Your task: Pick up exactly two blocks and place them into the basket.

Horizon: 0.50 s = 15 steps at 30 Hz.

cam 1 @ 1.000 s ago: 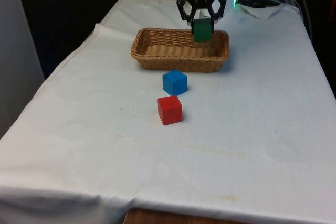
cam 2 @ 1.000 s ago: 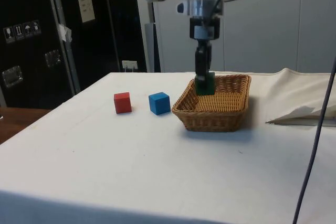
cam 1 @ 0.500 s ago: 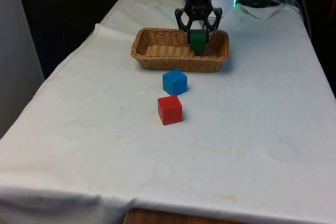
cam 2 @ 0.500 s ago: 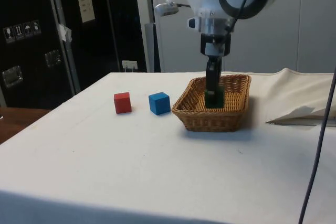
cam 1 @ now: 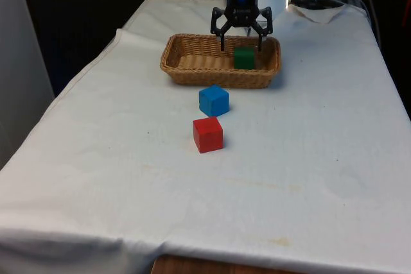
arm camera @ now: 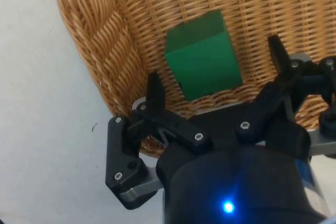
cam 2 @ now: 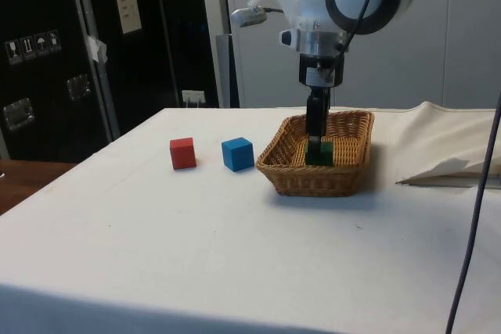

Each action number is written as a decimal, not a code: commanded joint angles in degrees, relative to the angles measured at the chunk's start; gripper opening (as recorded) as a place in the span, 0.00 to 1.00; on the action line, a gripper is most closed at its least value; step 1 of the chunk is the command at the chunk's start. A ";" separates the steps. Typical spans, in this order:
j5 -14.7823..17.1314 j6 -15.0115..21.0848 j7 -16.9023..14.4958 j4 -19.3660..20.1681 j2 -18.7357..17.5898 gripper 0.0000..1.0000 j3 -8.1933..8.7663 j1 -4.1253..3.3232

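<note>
Up at the top centre of the front view, the black gripper [cam 1: 241, 45] hangs over the wicker basket [cam 1: 192, 72], its jaws spread wide and holding nothing. Beneath them the green block [cam 1: 244, 57] sits on the basket floor, toward the basket's right end in that frame and free of both fingers. Seen from the wrist, the green block [arm camera: 203, 56] lies on the weave between the 2 fingertips [arm camera: 154, 91], with a clear gap on each side, close to the basket wall [arm camera: 100, 40] that curves round a corner. From the side camera the gripper [cam 2: 316, 142] points straight down into the basket [cam 2: 309, 176] at the middle right of the frame, and the green block [cam 2: 319, 154] shows just above the near rim, below the fingers. 2 more blocks stand on the white-clothed worktop [cam 1: 308, 158] outside the basket: the blue block [cam 1: 214, 100] just in front of the basket's near wall in the centre of the front view, and the red block [cam 1: 208, 134] a little lower in the frame, near the blue one but not touching it. In the side view the red block [cam 2: 183, 153] and blue block [cam 2: 237, 154] sit side by side at the middle left of the basket, apart from each other.
</note>
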State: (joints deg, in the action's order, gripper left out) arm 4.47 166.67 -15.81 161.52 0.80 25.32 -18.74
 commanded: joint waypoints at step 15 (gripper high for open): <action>-1.38 -2.64 -0.29 -0.57 4.01 1.00 1.15 0.80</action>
State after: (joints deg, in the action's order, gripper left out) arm 4.35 164.67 -16.67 161.29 4.81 26.47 -18.56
